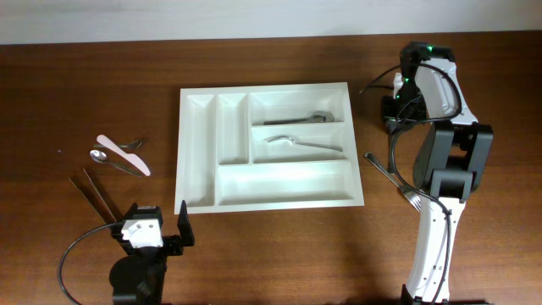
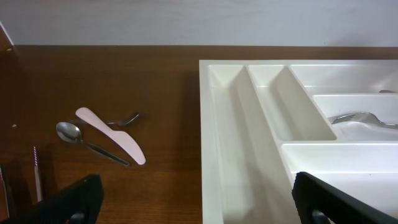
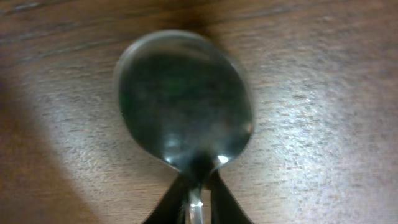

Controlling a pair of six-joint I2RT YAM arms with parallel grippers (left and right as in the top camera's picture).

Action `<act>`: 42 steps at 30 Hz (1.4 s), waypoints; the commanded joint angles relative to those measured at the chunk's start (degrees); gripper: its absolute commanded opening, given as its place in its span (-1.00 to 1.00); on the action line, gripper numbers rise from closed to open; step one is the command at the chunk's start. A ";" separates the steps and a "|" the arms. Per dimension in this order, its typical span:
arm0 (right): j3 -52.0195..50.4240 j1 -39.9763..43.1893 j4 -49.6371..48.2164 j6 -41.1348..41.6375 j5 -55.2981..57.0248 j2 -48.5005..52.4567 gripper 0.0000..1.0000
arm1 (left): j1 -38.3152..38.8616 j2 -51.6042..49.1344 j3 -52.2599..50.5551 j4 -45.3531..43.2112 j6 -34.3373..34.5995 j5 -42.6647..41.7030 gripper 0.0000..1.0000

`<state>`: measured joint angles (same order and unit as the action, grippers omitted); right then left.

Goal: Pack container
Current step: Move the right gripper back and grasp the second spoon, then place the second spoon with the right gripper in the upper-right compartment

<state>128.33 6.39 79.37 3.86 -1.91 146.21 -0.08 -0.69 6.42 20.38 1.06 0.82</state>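
because the dark fingers of the right gripper (image 3: 198, 186) meet at the narrow neck of a metal spoon (image 3: 183, 102), just below the bowl, the grip looks clenched on the spoon. that spot seems chosen so the bowl sticks out ahead and the handle runs back between the fingers. the bowl faces up over bare wood, and i cannot tell whether it rests on the table or hangs just above it. the container (image 1: 284, 182) sits in the middle of the table, to the left of this arm. one utensil (image 1: 296, 119) lies along its upper long compartment and another (image 1: 301, 141) along the middle one, lengthwise so they fit. the lowest long slot and both narrow slots are bare. a fork (image 1: 391, 178) lies on the wood beside the right arm's base, apart from the tray. the left gripper (image 1: 161, 222) is released, its fingers spread wide and holding nothing, parked at the tray's near left corner. it is probably waiting by the pink knife (image 1: 123, 154), small spoon (image 1: 114, 161) and thin sticks (image 1: 95, 196) on its side.
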 commanded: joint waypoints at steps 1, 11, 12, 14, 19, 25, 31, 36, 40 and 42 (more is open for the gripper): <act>-2.23 -0.09 -0.87 -0.22 -1.36 2.34 -0.92 | 0.17 0.35 -0.20 0.07 -0.87 -0.46 0.98; -0.85 0.07 -2.51 -0.24 -0.87 2.34 -0.93 | 0.17 0.35 -0.20 0.07 -0.87 -0.46 0.98; 0.57 0.07 -2.34 -0.24 -0.87 2.34 -0.92 | 0.17 0.35 -0.20 0.07 -0.87 -0.46 0.98; 3.43 0.07 -1.90 -0.24 -0.90 2.34 -0.92 | 0.17 0.35 -0.20 0.07 -0.87 -0.46 0.98; 15.58 0.04 1.70 -0.22 -1.40 2.34 -0.92 | 0.17 0.35 -0.20 0.07 -0.87 -0.46 0.98; 29.97 0.00 6.25 1.33 -4.83 2.34 -0.92 | 0.17 0.35 -0.20 0.07 -0.87 -0.46 0.98; 38.95 -1.62 9.70 2.16 -14.27 2.32 -0.92 | 0.17 0.35 -0.20 0.07 -0.87 -0.46 0.98; 39.26 -7.02 7.45 9.55 -19.12 2.32 -0.92 | 0.17 0.35 -0.20 0.07 -0.87 -0.46 0.98; 39.26 -12.15 1.05 24.41 -16.33 2.32 -0.92 | 0.17 0.35 -0.20 0.07 -0.87 -0.46 0.98; 39.26 -15.50 -1.99 36.44 -10.16 2.32 -0.92 | 0.17 0.35 -0.20 0.07 -0.87 -0.46 0.98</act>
<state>166.36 -4.97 79.81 21.71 -17.54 148.88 -0.08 -0.69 6.42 20.38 1.06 0.82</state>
